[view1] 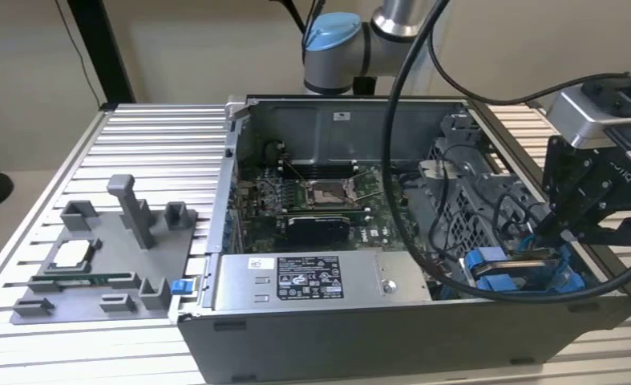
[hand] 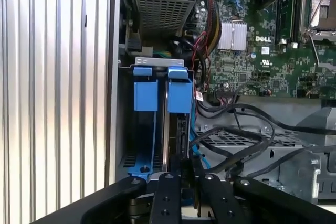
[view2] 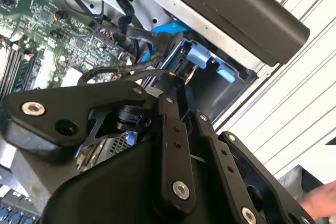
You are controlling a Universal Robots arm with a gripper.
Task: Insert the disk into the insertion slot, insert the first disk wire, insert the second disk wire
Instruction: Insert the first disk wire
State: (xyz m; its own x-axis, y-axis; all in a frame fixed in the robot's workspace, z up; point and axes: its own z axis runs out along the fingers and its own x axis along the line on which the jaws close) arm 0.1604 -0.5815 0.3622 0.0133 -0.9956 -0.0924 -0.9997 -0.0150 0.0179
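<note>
The disk (hand: 181, 129) stands on edge in the insertion slot (hand: 152, 62), a grey metal bay in the corner of the open computer case; its blue carrier tab (hand: 180, 94) points toward the motherboard. My gripper (hand: 185, 170) sits at the disk's other end, fingers shut on a disk wire's plug. In the exterior view the gripper (view1: 538, 245) reaches down into the bay at the case's right front corner, over the blue carrier (view1: 497, 271). The second wrist view shows the gripper (view2: 181, 92) just behind the blue frame (view2: 199, 56). Black cables (hand: 236, 129) lie loose beside the bay.
A second blue tab (hand: 145, 94) sits beside the disk in the bay. The grey power-supply box (view1: 305, 281) and motherboard (view1: 315, 200) are in the case. A grey fixture (view1: 101, 257) with parts stands on the exterior view's left. A hand (view2: 320, 203) shows beyond the case.
</note>
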